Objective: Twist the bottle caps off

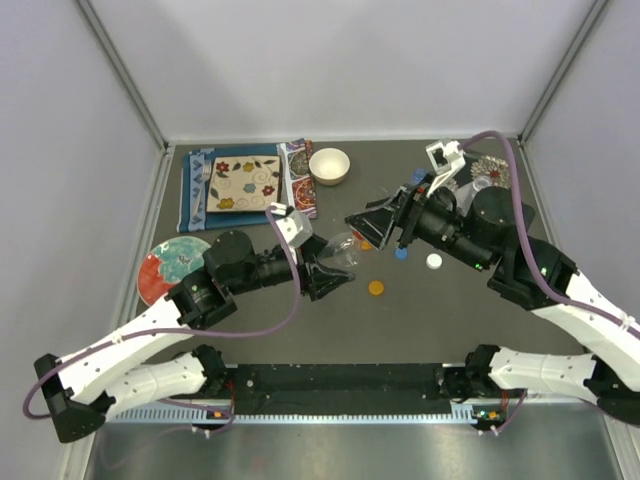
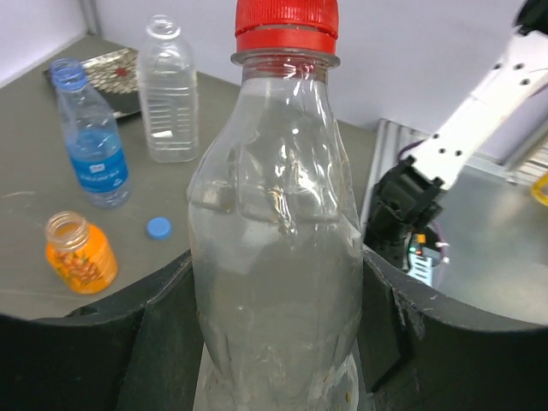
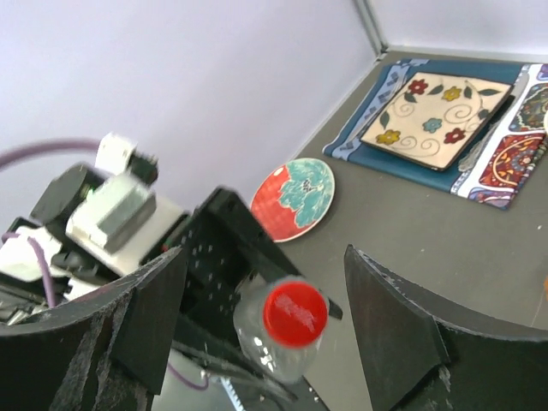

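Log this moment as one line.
left gripper: shut on clear bottle | red cap: on | right gripper: jaws open, either side of cap, no contact

Red plastic screw cap [image 3: 294, 312] sat between the right gripper [image 3: 265, 295] fingers, which were spread wide, with gaps at its 3 and 9 o'clock. Left gripper [image 1: 338, 266] fingers clamped the wide clear plastic bottle [image 2: 274, 214] body at 3 and 9, so the upper body, shoulder, neck and cap stood free above them.

Top view, from that bottle:
- short orange plastic bottle [image 1: 366, 245] just beside at 3
- small blue round cap [image 1: 401, 253] and white round cap [image 1: 434, 261] further along 3
- orange round cap [image 1: 376, 288] at 4
- white ceramic bowl [image 1: 329, 165] well apart at 12
- dark tabletop [image 1: 300, 330] open at 6, toward the black base rail [image 1: 340, 378]
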Motion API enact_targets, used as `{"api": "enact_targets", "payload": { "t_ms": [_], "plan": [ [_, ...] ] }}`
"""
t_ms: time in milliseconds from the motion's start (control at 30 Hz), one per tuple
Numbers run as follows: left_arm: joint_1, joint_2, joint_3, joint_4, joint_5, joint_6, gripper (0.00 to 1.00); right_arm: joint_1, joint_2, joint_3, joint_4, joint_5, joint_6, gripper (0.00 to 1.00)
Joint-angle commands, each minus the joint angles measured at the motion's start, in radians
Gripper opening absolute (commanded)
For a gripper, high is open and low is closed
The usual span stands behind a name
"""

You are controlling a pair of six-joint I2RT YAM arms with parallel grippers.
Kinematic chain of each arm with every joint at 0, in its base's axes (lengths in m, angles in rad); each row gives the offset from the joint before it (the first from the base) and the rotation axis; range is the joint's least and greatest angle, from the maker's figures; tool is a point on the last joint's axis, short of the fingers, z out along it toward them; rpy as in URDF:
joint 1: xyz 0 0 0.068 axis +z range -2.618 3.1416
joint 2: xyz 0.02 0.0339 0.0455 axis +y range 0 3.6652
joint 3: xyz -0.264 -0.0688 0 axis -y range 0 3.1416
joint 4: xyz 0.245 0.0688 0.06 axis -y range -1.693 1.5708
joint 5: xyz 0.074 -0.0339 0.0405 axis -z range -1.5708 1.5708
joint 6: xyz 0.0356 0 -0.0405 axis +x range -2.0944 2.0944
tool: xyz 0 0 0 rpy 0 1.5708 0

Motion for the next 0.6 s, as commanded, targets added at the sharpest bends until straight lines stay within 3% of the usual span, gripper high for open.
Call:
{"api": "enact_targets", "payload": {
  "t_ms": [0, 33, 167, 567],
  "plan": [
    [-0.137, -0.016, 0.041, -0.051, -0.397, 0.155, 0.36, -0.005, 0.048, 0.088, -0.038, 0.103, 0.033, 0.73],
    [-0.157, -0.01, 0.042, -0.053, -0.494, 0.167, 0.36, -0.005, 0.065, 0.103, -0.046, 0.109, 0.036, 0.72],
    [-0.207, -0.013, 0.038, -0.049, -0.631, 0.186, 0.35, -0.005, 0.094, 0.12, -0.075, 0.135, 0.046, 0.7],
    [-0.231, -0.022, 0.018, -0.027, -0.72, 0.195, 0.33, -0.005, 0.125, 0.102, -0.089, 0.126, 0.069, 0.65]
  ]
}}
